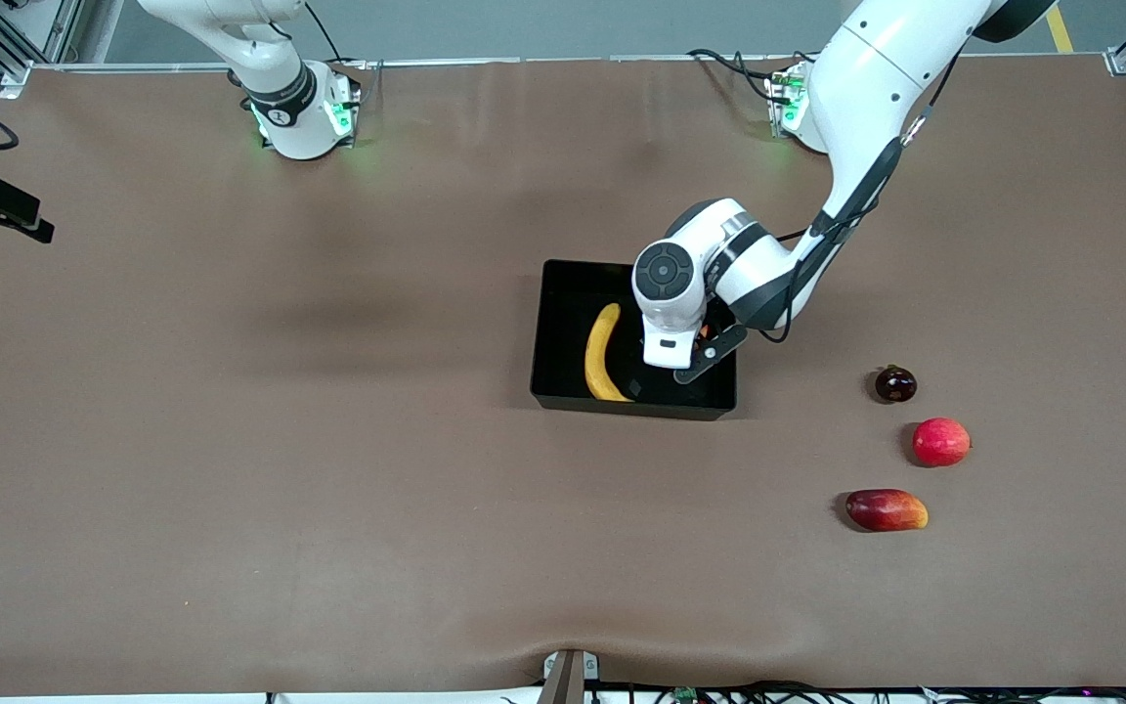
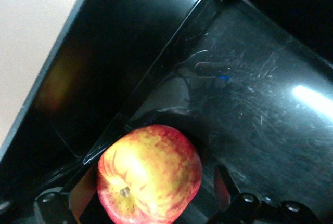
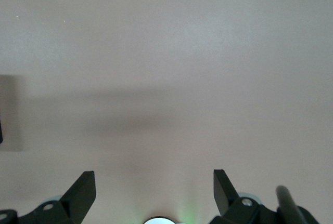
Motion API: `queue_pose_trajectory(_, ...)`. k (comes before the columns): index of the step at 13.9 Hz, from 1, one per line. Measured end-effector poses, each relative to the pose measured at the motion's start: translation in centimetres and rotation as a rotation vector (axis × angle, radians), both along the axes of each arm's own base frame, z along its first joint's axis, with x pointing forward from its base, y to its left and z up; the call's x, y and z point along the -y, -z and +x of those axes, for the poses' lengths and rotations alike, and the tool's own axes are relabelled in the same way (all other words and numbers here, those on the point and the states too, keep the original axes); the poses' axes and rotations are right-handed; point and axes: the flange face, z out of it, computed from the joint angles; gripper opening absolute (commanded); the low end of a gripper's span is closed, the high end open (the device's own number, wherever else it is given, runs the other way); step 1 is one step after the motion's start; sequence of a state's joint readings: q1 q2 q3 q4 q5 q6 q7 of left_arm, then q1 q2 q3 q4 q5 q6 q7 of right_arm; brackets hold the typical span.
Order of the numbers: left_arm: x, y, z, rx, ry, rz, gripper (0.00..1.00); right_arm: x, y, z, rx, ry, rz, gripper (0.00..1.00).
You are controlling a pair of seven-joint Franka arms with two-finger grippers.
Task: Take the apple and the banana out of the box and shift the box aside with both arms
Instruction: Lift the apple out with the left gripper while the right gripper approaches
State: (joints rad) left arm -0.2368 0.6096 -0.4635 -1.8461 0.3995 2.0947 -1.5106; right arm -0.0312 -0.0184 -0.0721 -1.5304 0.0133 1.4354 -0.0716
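Apple [image 2: 150, 174] in box [image 2: 244, 104], L tool [image 2: 140, 203] open.

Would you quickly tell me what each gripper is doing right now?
Left gripper: down in the black tray, fingers either side of the apple; open, not gripping it.
Right gripper: open, holding nothing, waiting.

The glossy black tray [image 1: 563, 391] sits mid-table. A curved yellow banana [image 1: 602, 352] lies inside. A red-and-yellow streaked apple [image 2: 150, 172] is in it too.

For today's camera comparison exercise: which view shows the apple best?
The left wrist view: the apple fills the foreground inside the black tray, between the left gripper fingers. The front view hides it under the arm; the right wrist view shows only table.
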Motion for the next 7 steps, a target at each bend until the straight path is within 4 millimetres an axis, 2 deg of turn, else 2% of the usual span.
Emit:
queue_pose_trajectory(4, -0.17, 0.16, -0.10, -0.007, -0.004, 0.008, 0.01, -0.31, 0.17, 0.12, -0.003, -0.007, 0.000, 1.00)
queue_pose_trajectory(7, -0.30, 0.05, -0.14, -0.019, -0.005, 0.027, 0.00, -0.39, 0.49, 0.25, -0.010, -0.010, 0.001, 1.00)
